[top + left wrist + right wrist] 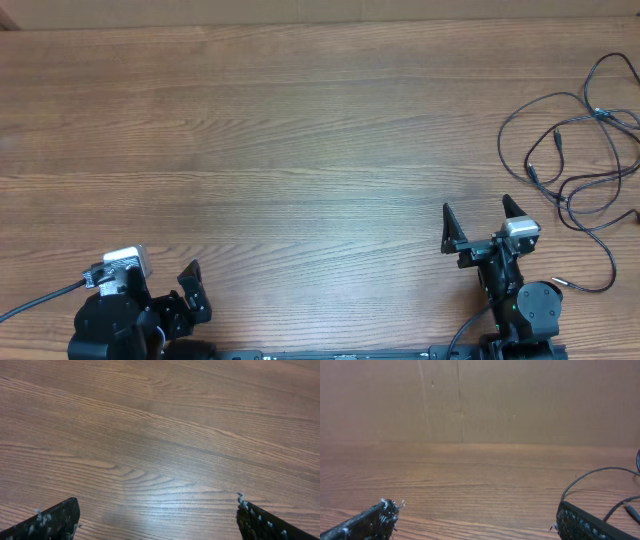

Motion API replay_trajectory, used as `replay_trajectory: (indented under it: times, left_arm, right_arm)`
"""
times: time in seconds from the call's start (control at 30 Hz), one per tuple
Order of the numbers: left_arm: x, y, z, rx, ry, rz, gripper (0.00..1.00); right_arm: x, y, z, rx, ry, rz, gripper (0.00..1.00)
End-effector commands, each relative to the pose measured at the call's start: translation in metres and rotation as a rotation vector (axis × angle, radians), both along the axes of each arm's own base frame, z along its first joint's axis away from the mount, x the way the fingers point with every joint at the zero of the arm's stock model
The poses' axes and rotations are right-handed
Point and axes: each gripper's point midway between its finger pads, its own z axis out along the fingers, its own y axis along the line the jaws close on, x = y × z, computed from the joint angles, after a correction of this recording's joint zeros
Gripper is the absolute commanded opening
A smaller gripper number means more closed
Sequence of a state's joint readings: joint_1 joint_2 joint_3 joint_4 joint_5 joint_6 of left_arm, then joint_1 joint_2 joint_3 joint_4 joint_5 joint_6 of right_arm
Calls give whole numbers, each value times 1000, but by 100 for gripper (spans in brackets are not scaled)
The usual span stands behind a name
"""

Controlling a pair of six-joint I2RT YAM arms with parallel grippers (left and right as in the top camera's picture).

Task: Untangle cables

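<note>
The cables lie as loose black curvy strands with small plug tips at the table's right edge, overlapping each other. Part of them shows at the right of the right wrist view. My right gripper is open and empty near the front edge, left of the cables and apart from them; in its own view its jaws frame bare wood. My left gripper is at the front left, far from the cables, open and empty; its jaws span bare table.
A wooden table fills the view. A brown cardboard wall stands along the far edge. A thicker black arm cable runs off the front left corner.
</note>
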State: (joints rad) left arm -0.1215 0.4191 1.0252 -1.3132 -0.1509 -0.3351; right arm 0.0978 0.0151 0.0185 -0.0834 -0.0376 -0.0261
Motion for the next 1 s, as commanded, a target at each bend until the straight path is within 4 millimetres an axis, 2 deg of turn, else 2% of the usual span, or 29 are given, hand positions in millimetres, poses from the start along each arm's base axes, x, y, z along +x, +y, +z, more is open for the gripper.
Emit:
replay_trajectory:
  times: [0.0,0.97]
  left_arm:
    - [0,2,0,-4,-3,15,100]
    - [-1,5,1,-5,-11,37,100]
  right_arm:
    - [0,-1,-3,-2,3,-5,100]
    - [0,-1,-3,-2,3,-5,100]
